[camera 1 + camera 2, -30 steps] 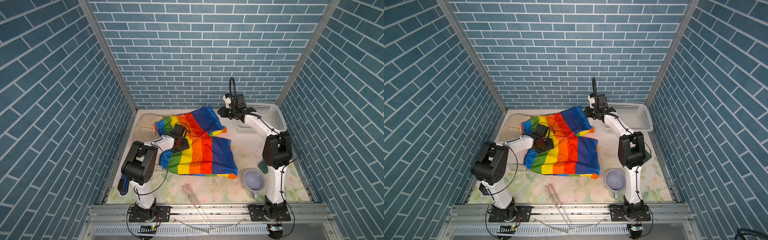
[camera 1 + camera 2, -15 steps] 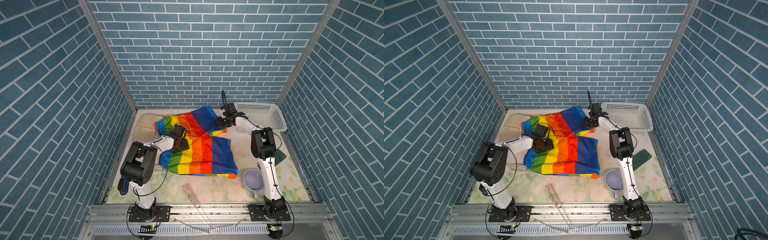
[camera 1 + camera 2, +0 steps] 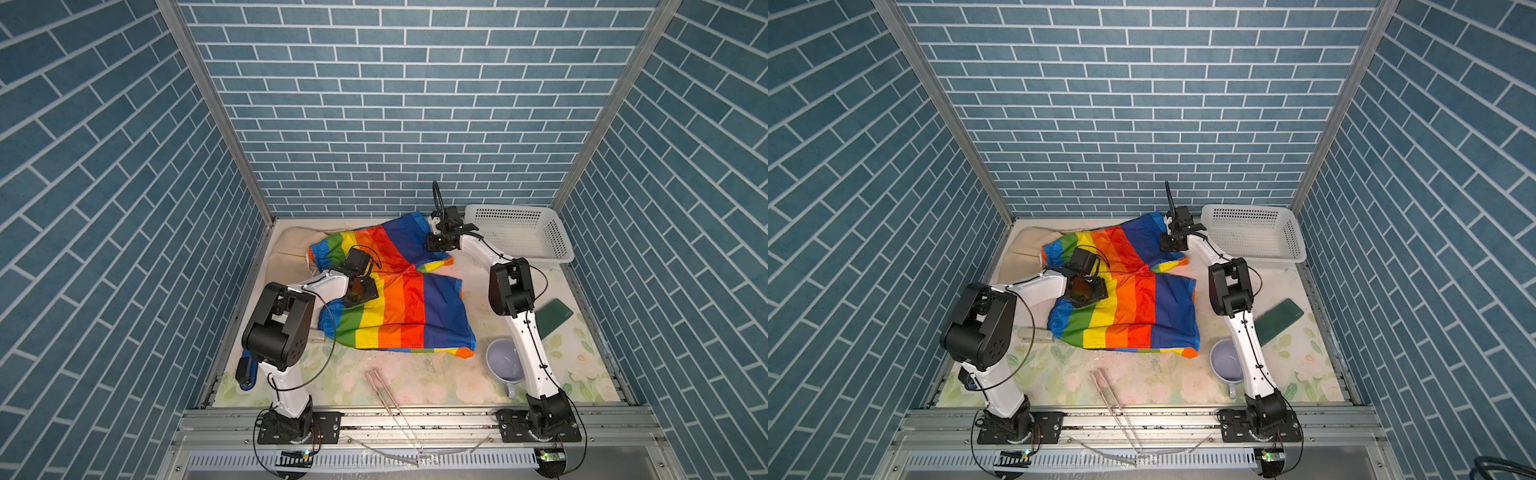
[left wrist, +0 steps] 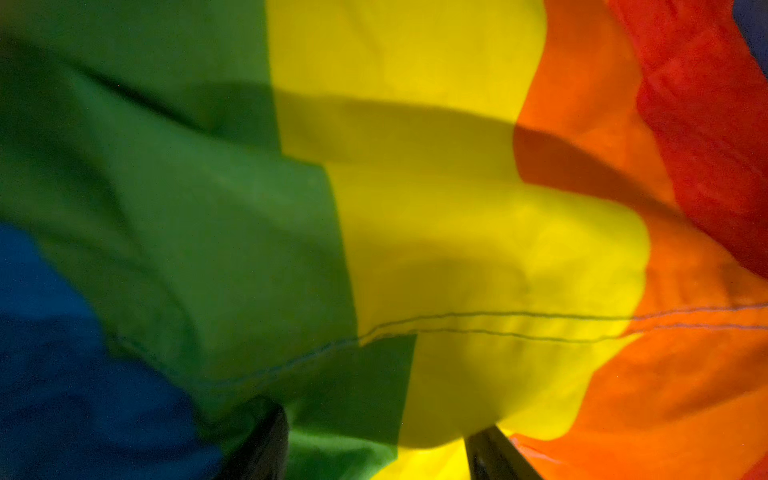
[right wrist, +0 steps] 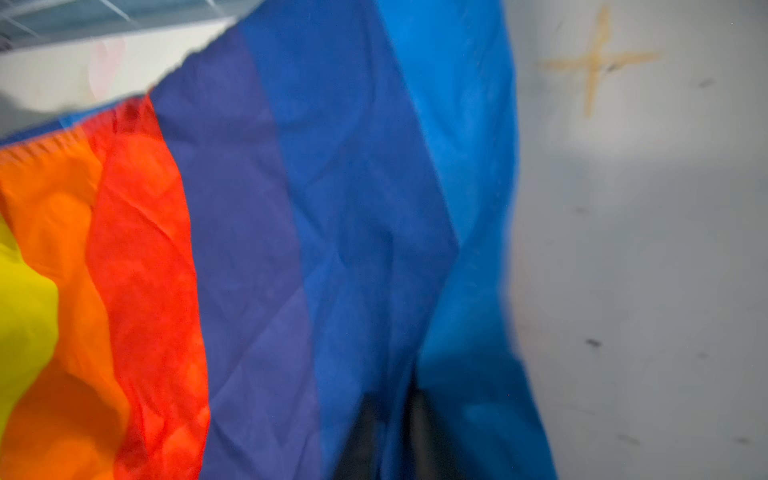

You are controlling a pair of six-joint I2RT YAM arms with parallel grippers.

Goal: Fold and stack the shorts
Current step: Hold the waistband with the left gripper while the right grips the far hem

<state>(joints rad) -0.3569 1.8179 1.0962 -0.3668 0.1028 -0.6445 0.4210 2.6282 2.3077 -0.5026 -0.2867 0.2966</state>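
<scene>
Beige shorts point(image 3: 291, 245) peeked out just past the left gripper point(image 3: 360, 293). They were mostly hidden under the rainbow shorts point(image 3: 399, 316), so there were two pairs in all. The left gripper sat on the rainbow shorts with its jaws wide apart. The right gripper point(image 3: 434, 244) was closing on the blue edge. One white basket point(image 3: 557, 245) stood just beside it. Nearer the arm's base were one cup point(image 3: 500, 361), partly covered by the arm, and one green flat thing point(image 3: 555, 318).

Top views: high at the front, tilted down toward the back wall point(image 3: 395, 124); both share the whole table point(image 3: 436, 382). Left wrist view: very near, filled by rainbow-striped shorts point(image 4: 415, 208). Right wrist view: blurred, apparently equally near, shorts edge beside bare table.
</scene>
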